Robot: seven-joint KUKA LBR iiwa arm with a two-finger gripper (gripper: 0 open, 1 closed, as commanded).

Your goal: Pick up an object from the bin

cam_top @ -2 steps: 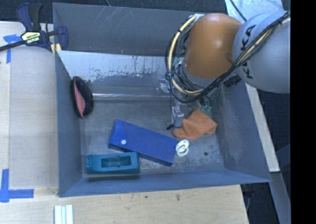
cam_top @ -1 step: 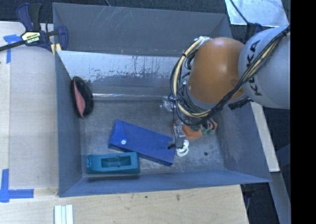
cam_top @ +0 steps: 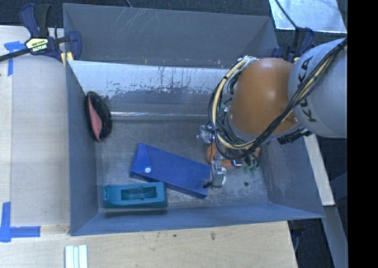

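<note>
Stooping arm [cam_top: 266,101] (low) over blue case [cam_top: 171,169]

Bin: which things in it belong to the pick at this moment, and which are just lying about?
In play:
- gripper, low at the right end of the flat dark-blue piece

Lying about:
- teal block, front left
- black-and-pink oval thing, against the left wall

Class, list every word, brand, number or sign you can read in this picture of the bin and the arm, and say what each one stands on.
"KUKA": dark letters running down the grey arm, partly crossed by cables.
No text can be read on the blue flat piece, the teal block or the black and pink thing at the bin's left wall.
</note>
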